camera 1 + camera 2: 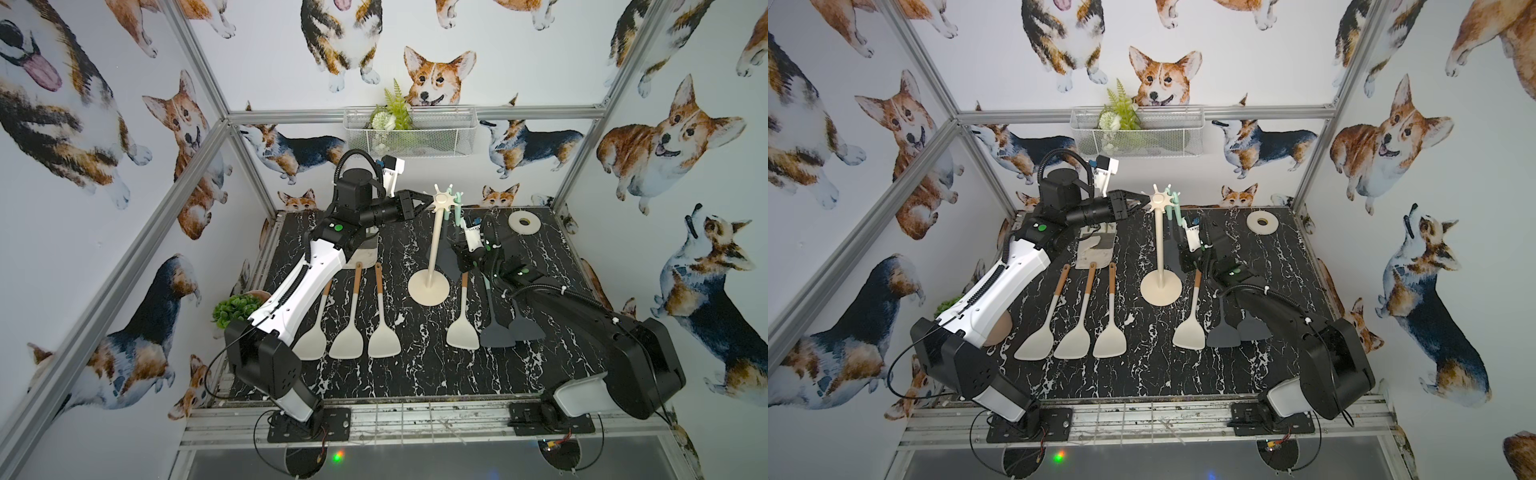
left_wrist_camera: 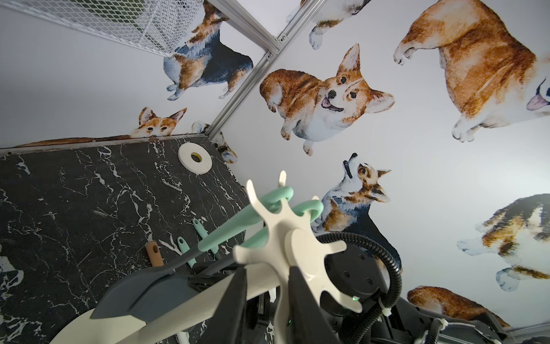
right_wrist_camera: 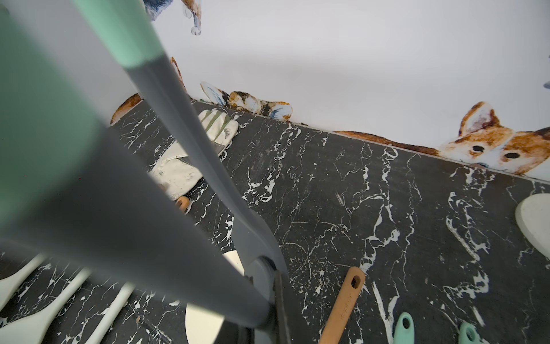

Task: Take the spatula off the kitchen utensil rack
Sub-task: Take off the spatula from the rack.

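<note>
The grey spatula with a mint-green handle (image 3: 119, 208) hangs by its loop on a right-side hook of the tall cream kitchen utensil rack with a round base (image 1: 435, 245). The rack stands in the middle of the black marble counter (image 1: 415, 374). The right pincer (image 1: 462, 259) is clenched on the spatula's grey stem, low down. The left pincer (image 2: 268, 286) squeezes one of the hooks on the left side of the rack's star. The spatula looks light, with a stiff stem and a soft, bendy blade. The stem seems a good place to hold. The thin rack may tip, so holding its top helps.
</note>
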Available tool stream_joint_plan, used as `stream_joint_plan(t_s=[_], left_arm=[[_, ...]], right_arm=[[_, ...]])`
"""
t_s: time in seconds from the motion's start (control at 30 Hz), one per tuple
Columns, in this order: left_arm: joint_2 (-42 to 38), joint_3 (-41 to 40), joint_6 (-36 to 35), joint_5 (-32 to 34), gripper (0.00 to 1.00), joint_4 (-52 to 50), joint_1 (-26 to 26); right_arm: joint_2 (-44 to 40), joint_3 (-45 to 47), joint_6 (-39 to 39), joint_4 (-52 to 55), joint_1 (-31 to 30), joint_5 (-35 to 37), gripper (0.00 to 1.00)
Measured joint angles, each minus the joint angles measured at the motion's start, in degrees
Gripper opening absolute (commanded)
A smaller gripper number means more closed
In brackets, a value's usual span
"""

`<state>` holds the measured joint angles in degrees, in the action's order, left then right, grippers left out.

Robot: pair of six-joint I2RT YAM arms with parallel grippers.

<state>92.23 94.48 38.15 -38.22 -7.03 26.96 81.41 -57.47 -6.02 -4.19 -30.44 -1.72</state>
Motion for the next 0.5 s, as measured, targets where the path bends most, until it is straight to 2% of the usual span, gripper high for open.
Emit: stream_joint_plan(t_s=[0.17,0.33,0.5], left_arm=[[0.00,0.00,0.04,-0.02,0.15,0.09,0.04],[-0.09,0.11,0.70,-0.17,0.01,0.48,0.04],[0.00,0.90,1.27,1.25,0.00,-0.42,0.07]], right_arm=[[-0.20,-0.04,-0.09,0.57,0.00,0.37,0.00],[-0.24,-0.26,-0.09,1.20,0.07,1.70,0.00],[-0.59,-0.98,0.31,3.08,0.68,2.34,0.00]])
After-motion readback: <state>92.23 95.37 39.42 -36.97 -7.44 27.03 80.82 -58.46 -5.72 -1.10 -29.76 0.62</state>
